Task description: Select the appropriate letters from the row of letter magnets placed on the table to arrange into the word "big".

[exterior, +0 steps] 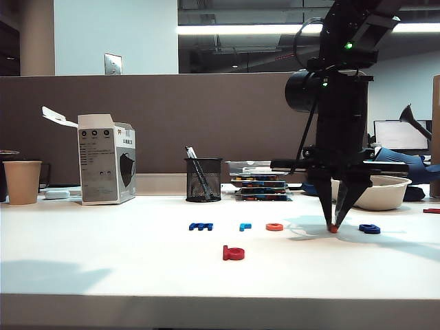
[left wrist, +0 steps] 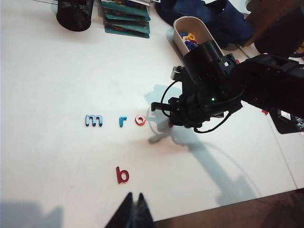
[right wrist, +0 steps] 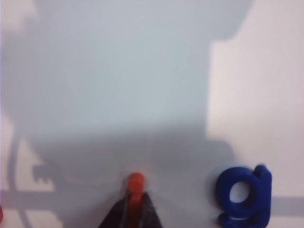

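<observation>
place: office | evidence: grey cubicle partition (exterior: pixel 172 124); mesh pen holder (exterior: pixel 203 179); computer monitor (exterior: pixel 401 135); paper cup (exterior: pixel 22 181); white desk (exterior: pixel 103 247)

On the table (exterior: pixel 103 275), five letters lie in a row running left to right in the exterior view: the m (exterior: pixel 201 226), the r (exterior: pixel 245 226), the o (exterior: pixel 274 227), then a gap, the i (exterior: pixel 333 228) and the g (exterior: pixel 370 229). The b (exterior: pixel 234 253) lies apart, in front of the row, nearer the table's front edge, between the m and the o. The right gripper (exterior: pixel 334 225) stands over the i, its fingertips pinching it on the table, just left of the g. The left gripper (left wrist: pixel 134 211) hangs near the front edge, in front of the b. Behind the row stand a pen cup (exterior: pixel 203 179), a stack of books (exterior: pixel 261 185) and a bowl (exterior: pixel 381 193).
</observation>
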You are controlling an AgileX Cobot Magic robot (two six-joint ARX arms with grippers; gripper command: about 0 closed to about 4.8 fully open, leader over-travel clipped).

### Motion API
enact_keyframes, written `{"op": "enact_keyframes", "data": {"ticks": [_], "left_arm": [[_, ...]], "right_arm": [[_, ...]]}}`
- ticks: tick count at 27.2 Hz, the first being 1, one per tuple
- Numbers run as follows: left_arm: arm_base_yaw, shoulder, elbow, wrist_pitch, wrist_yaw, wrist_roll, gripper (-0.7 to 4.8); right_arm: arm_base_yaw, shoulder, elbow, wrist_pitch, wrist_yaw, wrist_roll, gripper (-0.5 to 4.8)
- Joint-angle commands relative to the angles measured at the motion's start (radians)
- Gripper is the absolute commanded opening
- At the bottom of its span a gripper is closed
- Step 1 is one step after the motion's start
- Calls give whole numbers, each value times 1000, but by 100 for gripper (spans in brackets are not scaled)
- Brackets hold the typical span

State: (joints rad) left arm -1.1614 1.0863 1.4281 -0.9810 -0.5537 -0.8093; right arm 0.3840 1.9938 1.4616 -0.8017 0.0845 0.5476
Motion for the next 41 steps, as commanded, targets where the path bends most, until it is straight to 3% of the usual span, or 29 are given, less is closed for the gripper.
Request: {"op": "enact_keyframes", "data": {"ticks": [1, 9, 19, 36, 41], "left_arm": [[-1, -2, 2, 10, -8, -3, -5], [-1, -2, 2, 10, -8, -3, -5], [-1, -2, 2, 10, -8, -3, -5], [-1, -2, 2, 10, -8, -3, -5], [-1, -2, 2, 10, -8, -3, -5]], "right_arm": [[1, 4, 0, -4, 4, -3, 21], [2, 3, 0, -39, 19, -2, 22], [10, -19, 0, -146, -45, -3, 22], [255, -54, -2, -165, -53, 95, 22], [310, -54, -3, -165, 5, 135, 22]]}}
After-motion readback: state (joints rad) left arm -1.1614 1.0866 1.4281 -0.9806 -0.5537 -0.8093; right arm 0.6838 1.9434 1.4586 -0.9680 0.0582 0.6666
